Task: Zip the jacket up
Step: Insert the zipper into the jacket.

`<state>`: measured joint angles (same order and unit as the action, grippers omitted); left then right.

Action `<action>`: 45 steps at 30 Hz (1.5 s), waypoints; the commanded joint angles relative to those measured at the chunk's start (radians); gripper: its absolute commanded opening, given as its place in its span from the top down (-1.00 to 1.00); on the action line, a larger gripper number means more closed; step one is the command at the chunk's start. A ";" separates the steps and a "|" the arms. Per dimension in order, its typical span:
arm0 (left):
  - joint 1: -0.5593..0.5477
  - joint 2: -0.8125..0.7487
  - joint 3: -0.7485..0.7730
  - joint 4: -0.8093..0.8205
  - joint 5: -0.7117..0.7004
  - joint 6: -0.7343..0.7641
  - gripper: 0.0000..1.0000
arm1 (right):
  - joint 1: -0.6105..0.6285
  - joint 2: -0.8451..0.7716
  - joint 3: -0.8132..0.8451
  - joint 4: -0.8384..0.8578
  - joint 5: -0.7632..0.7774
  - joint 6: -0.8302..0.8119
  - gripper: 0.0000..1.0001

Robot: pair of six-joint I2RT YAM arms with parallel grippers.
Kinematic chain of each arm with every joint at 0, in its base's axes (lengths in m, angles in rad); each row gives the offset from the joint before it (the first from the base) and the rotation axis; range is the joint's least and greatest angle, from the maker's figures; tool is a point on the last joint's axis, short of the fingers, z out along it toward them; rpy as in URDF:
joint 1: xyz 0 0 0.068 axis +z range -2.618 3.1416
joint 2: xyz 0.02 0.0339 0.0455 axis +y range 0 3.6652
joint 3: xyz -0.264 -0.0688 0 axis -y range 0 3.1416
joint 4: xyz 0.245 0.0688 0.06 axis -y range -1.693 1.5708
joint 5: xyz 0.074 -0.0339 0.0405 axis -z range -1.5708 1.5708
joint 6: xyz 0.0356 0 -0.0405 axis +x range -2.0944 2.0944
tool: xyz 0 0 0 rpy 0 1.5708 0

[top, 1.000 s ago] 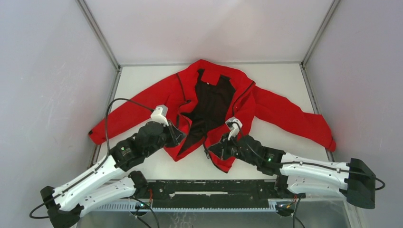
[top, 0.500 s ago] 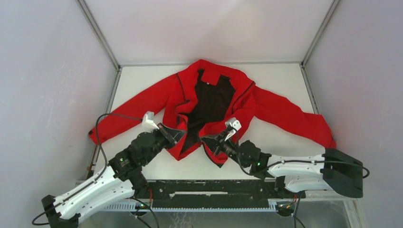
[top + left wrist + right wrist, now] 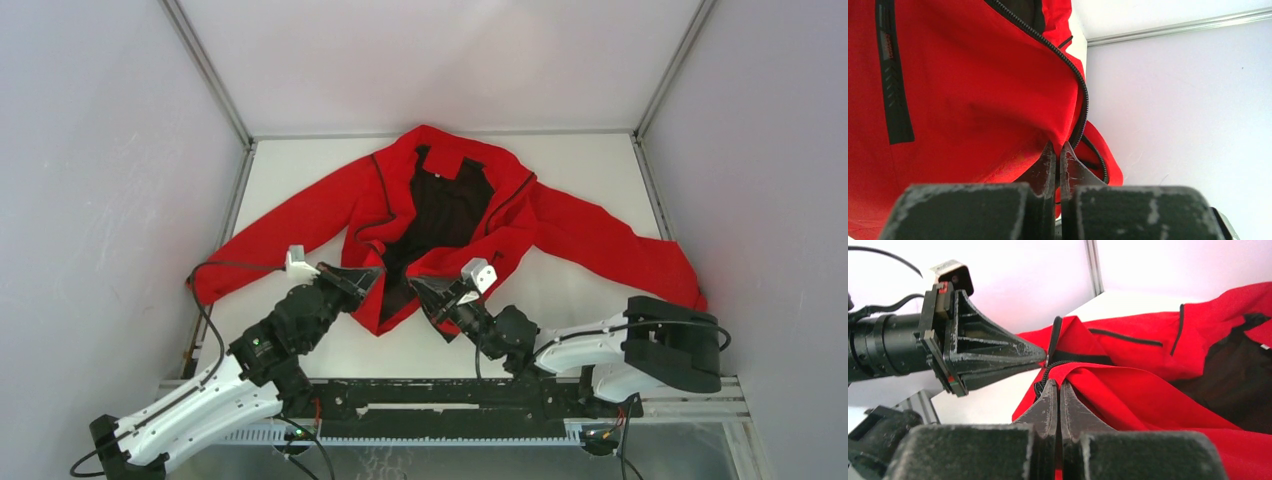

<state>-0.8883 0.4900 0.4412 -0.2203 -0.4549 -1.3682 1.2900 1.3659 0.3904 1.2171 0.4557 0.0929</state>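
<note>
The red jacket (image 3: 590, 235) lies open on the white table, black lining up, sleeves spread. My left gripper (image 3: 370, 275) is shut on the lower edge of the jacket's left front panel (image 3: 973, 100), by its dark zipper teeth (image 3: 1079, 85). My right gripper (image 3: 422, 286) is shut on the lower edge of the right front panel (image 3: 1148, 400), beside its zipper end (image 3: 1048, 372). Both hems are lifted off the table, the two grippers facing each other a short gap apart. The left gripper (image 3: 1040, 356) shows in the right wrist view. A black pocket slit (image 3: 893, 85) runs down the left panel.
Grey walls close in the table (image 3: 590, 160) on three sides, with metal corner posts (image 3: 205, 70). A black rail (image 3: 450, 395) runs along the near edge by the arm bases. The left sleeve cuff (image 3: 200, 285) reaches the table's left edge, the right cuff (image 3: 695, 300) the right edge.
Both arms have moved slightly away from the near edge, and the right one has lifted its hem higher. The grippers now point inward at each other, closer together than before; the lower right front panel has been pulled up and in.
</note>
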 commanded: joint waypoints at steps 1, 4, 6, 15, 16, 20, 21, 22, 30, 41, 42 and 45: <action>-0.005 -0.005 0.003 0.024 -0.046 -0.043 1.00 | 0.017 0.043 0.077 0.156 0.054 -0.087 1.00; -0.005 -0.011 0.003 0.022 -0.048 -0.041 1.00 | 0.018 0.064 0.104 0.151 0.061 -0.091 1.00; -0.005 -0.016 0.002 0.024 -0.052 -0.039 1.00 | 0.019 0.075 0.116 0.145 0.080 -0.091 1.00; -0.005 -0.034 0.002 0.021 -0.059 -0.037 1.00 | 0.031 0.147 0.163 0.160 0.155 -0.085 1.00; -0.005 -0.038 0.002 0.020 -0.060 -0.036 1.00 | 0.032 0.155 0.167 0.160 0.155 -0.081 1.00; -0.005 -0.045 0.001 0.016 -0.067 -0.034 1.00 | 0.034 0.182 0.180 0.162 0.150 -0.066 1.00; -0.005 -0.046 0.001 0.016 -0.067 -0.034 1.00 | 0.036 0.186 0.185 0.162 0.149 -0.064 1.00; -0.005 -0.044 0.001 0.017 -0.068 -0.034 1.00 | 0.038 0.193 0.189 0.160 0.147 -0.063 1.00; -0.005 -0.044 0.002 0.016 -0.067 -0.033 1.00 | 0.048 0.229 0.218 0.163 0.160 -0.055 1.00; -0.005 -0.054 0.000 0.016 -0.063 -0.035 1.00 | 0.056 0.251 0.238 0.178 0.200 -0.060 1.00; -0.005 -0.056 -0.002 0.016 -0.064 -0.035 1.00 | 0.056 0.253 0.241 0.177 0.203 -0.061 1.00; -0.005 -0.057 -0.002 0.016 -0.062 -0.036 1.00 | 0.057 0.260 0.243 0.178 0.213 -0.061 1.00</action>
<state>-0.8883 0.4431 0.4412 -0.2298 -0.4988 -1.3926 1.3350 1.6226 0.5903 1.3342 0.6579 0.0269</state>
